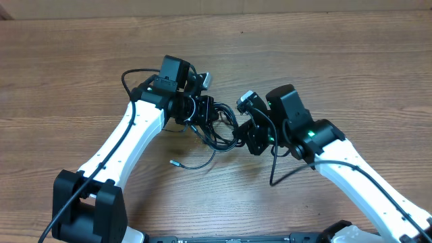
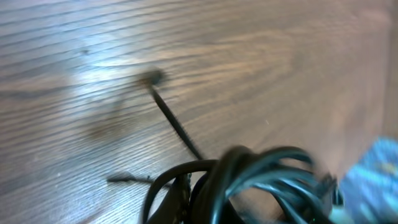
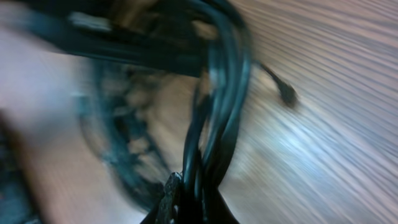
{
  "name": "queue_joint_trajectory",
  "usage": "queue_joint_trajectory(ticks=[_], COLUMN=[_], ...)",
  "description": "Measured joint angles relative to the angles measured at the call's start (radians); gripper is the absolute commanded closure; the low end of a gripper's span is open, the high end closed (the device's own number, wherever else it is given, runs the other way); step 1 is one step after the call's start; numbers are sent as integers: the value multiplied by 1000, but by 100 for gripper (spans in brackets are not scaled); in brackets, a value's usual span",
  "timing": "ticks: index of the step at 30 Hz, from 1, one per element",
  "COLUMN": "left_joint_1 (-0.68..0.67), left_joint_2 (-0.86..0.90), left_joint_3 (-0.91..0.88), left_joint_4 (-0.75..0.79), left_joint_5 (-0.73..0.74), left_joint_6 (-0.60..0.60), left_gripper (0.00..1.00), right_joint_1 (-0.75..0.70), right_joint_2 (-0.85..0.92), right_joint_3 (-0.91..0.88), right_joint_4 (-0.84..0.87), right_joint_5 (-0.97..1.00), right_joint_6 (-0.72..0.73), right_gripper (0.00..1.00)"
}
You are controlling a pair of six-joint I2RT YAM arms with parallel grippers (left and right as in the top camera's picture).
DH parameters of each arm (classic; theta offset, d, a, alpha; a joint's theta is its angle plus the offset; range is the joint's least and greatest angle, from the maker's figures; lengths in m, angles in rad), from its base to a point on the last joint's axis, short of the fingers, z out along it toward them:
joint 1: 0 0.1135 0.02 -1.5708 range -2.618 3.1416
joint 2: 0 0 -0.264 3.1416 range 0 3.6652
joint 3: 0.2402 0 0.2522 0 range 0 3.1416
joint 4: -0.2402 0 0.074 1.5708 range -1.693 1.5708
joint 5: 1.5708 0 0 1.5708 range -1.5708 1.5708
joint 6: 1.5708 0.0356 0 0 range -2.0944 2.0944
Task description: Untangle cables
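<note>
Cables sit in a dark knot at mid-worktop in the overhead view. The left tool and right tool press into it from either side, and only this view shows both. One loose strand trails toward the robot's base, ending in a small plug.

The left wrist view is blurred. It shows glossy loops of the cables low in frame and a single strand running out to a plug on the wood.

The right wrist view is more smeared. Several strands of the cables rise bunched from the bottom edge.

In all three views I cannot tell whether either tool is spread or pinching.
</note>
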Motion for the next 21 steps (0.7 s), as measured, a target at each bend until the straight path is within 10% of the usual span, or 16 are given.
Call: queue_joint_trajectory(ticks=[12, 18, 21], left_joint_1=[24, 23, 23], left_joint_2=[0, 0, 0], left_joint_3=[3, 4, 4], left_joint_4=[47, 43, 44], left_joint_5=[-303, -326, -314], left_joint_6=[-230, -245, -238], left_gripper=[96, 96, 96], right_joint_1=[8, 11, 11], right_joint_2=[-182, -180, -179], right_joint_3=[-2, -2, -2], right_joint_4=[-45, -78, -64], right_joint_5=[-500, -323, -162], right_joint_6=[-25, -24, -26], right_gripper=[96, 52, 45])
